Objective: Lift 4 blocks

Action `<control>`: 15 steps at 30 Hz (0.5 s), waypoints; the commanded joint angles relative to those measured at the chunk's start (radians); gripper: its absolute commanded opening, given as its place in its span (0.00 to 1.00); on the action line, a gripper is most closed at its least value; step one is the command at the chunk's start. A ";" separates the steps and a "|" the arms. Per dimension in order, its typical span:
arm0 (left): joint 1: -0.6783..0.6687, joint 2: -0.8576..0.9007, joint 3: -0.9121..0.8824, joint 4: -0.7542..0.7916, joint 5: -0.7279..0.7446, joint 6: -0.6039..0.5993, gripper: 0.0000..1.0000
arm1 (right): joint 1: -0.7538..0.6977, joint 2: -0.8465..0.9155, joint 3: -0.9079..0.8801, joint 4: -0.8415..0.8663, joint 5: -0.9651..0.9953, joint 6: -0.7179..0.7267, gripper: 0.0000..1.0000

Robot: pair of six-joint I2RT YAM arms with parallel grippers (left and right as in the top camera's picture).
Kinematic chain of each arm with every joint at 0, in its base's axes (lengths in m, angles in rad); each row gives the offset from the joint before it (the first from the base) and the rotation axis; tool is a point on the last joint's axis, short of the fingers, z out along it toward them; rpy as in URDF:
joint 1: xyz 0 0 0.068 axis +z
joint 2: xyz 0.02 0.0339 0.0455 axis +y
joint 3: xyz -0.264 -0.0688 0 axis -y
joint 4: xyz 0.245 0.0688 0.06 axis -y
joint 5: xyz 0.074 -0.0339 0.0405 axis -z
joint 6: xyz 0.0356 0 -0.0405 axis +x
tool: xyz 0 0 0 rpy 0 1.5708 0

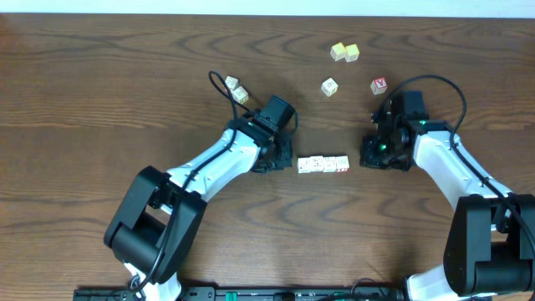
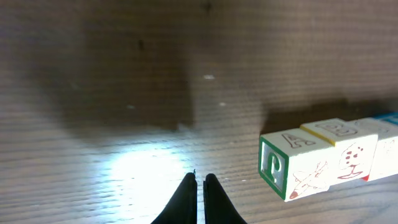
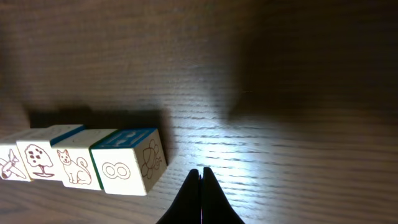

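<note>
Four blocks sit touching in one row on the bench, between the two sets of jaws. Left gripper: jaws pressed together, empty, with the near row end just beside them, not touching. Right gripper: same, pressed together, empty, near the other end. Step looks like bracketing the row, nothing lifted yet. Next move likely needs both tips pressing inward evenly on the end faces, then rising together.

The four blocks lie flat in one straight row, faces touching, near the middle of the table: cream-white cubes with line drawings (a cat, an 8), edges apparently trimmed green, yellow or blue
</note>
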 commanded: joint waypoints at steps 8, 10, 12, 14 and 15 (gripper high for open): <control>-0.004 0.101 -0.008 0.066 0.077 -0.011 0.07 | 0.003 0.006 -0.129 0.167 -0.064 0.072 0.01; -0.004 0.101 -0.008 0.075 0.089 -0.012 0.07 | 0.014 0.006 -0.146 0.197 -0.064 0.081 0.01; -0.005 0.101 -0.008 0.073 0.095 -0.011 0.07 | 0.023 0.006 -0.146 0.212 -0.064 0.097 0.01; -0.009 0.101 -0.008 0.074 0.096 -0.011 0.07 | 0.024 0.006 -0.146 0.217 -0.064 0.099 0.01; -0.014 0.101 -0.008 0.074 0.096 -0.011 0.07 | 0.024 0.006 -0.146 0.217 -0.064 0.101 0.01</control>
